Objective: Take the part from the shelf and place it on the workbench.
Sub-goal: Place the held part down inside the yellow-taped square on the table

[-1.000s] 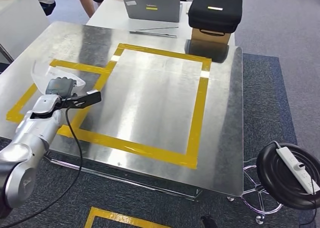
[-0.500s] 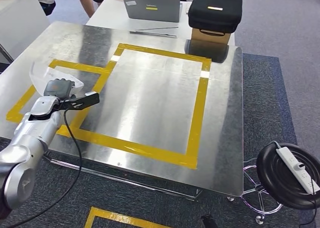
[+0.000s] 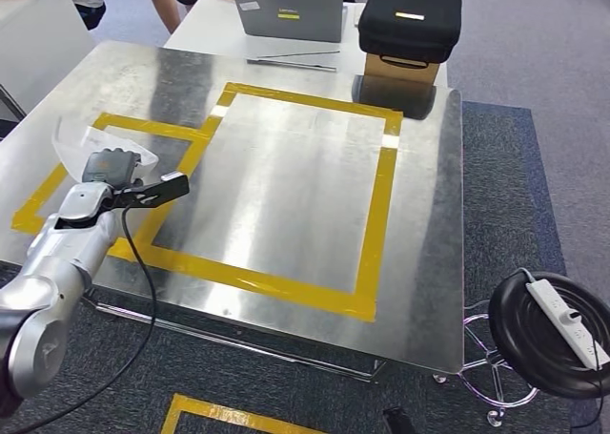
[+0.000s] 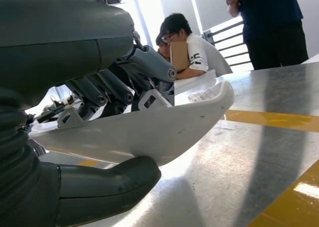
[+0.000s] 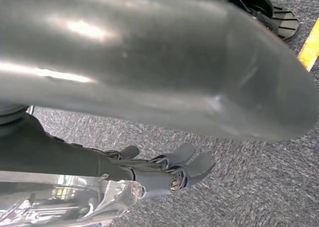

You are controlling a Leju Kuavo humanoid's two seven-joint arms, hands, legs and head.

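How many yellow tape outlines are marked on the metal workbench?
2: a large square across the middle of the workbench and a smaller one at its left, under the left hand and part.

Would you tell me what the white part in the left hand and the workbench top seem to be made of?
White part: probably moulded plastic, matte, with a thin curved shell and small scuffs. Workbench top: likely galvanized or brushed sheet metal, shiny, with mottled grey reflections and a thin edge.
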